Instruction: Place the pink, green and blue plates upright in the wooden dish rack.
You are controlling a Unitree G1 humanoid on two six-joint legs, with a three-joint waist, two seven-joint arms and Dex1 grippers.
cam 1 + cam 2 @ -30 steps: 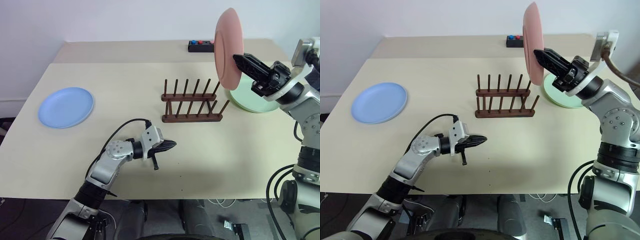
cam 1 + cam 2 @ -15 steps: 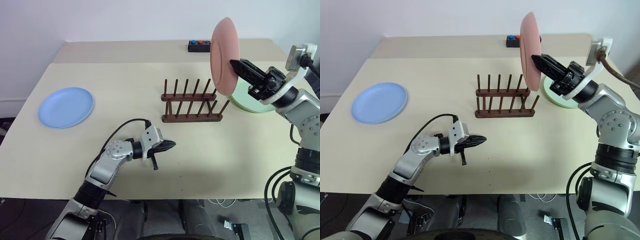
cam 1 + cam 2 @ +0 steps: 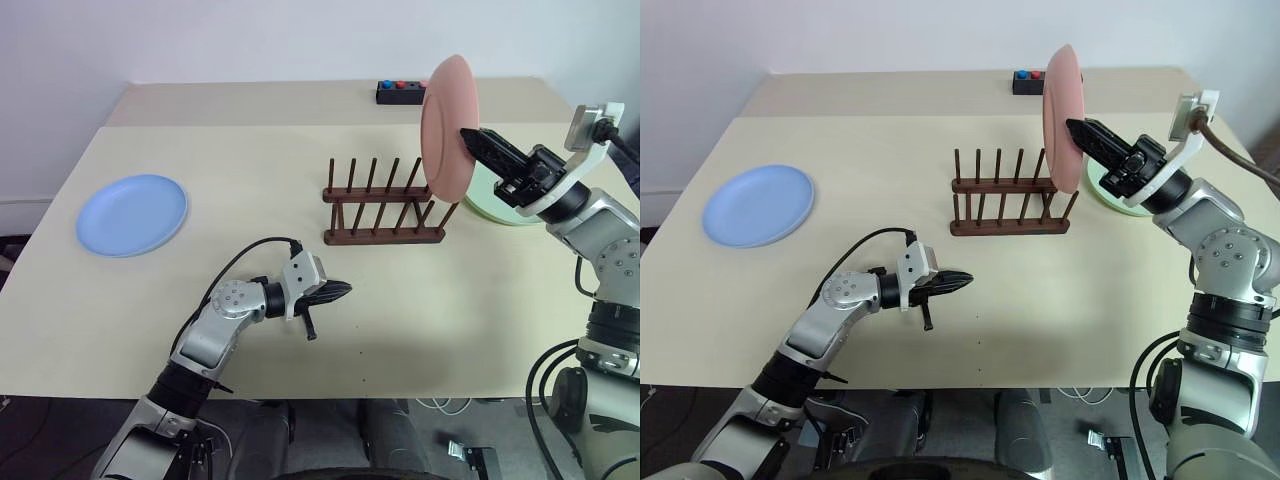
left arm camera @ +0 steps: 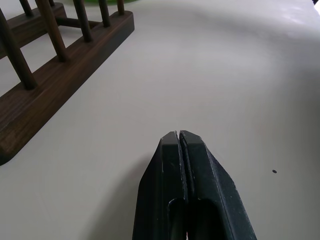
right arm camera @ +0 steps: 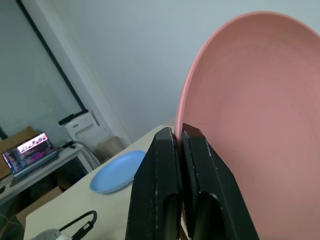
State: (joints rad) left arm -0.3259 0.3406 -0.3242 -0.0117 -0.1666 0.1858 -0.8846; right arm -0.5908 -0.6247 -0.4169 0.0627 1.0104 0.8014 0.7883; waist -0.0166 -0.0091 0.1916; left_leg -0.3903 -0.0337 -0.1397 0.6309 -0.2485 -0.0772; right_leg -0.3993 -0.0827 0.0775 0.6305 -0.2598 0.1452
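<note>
My right hand [image 3: 468,135] pinches the upright pink plate [image 3: 447,125] over the wooden dish rack's [image 3: 383,205] right end, seemingly above its last slot, to be lowered next; my left hand [image 3: 340,291] is closed, empty.

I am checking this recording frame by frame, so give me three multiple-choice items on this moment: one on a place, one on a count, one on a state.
1. Where does the blue plate lie?
A. flat on the table, on the robot's left
B. upright in the rack
C. under the green plate

2. How many plates stand in the wooden dish rack?
A. two
B. one
C. none

3. What state is the right gripper in?
A. open above the rack
B. shut on the pink plate's rim
C. shut on nothing

Key:
1 A, it lies alone on the table, far from the rack.
2 C, nothing sits between the pegs yet.
3 B, its fingers pinch the pink plate, held on edge above the rack's right end; the green plate lies flat behind it.
</note>
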